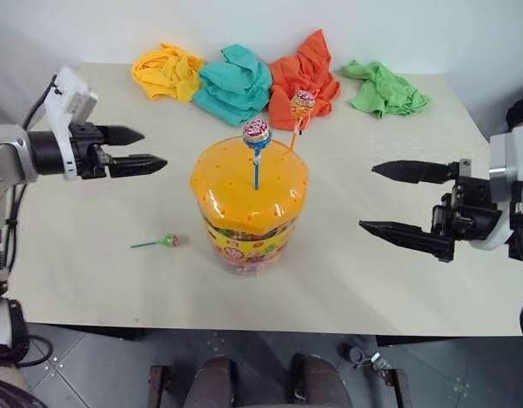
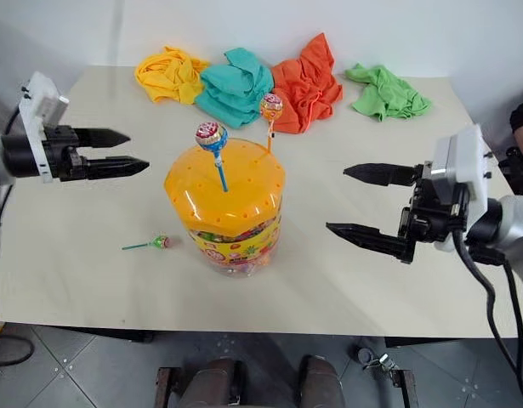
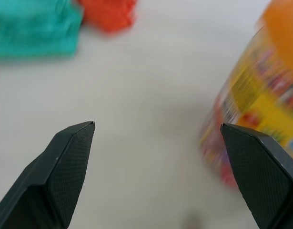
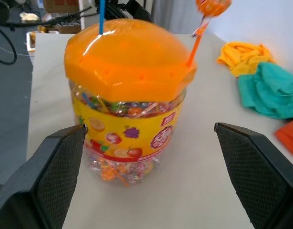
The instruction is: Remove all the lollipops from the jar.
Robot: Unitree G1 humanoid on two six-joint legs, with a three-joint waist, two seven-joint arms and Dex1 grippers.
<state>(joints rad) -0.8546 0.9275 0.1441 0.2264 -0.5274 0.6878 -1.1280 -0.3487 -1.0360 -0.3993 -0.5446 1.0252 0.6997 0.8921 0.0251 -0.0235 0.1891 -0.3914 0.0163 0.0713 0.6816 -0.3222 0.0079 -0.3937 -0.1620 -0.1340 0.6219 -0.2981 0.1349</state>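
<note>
Jar [image 1: 248, 212]: 2 lollipops [image 1: 257, 133] in lid holes.

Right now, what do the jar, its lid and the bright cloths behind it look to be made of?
The jar: clear glossy plastic, sweets visible through its wall. The lid: translucent orange plastic, shiny with highlights. The cloths: soft matte fabric, crumpled into folds.

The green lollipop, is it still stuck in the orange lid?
No, the green lollipop lies flat on the table beside the jar.
</note>
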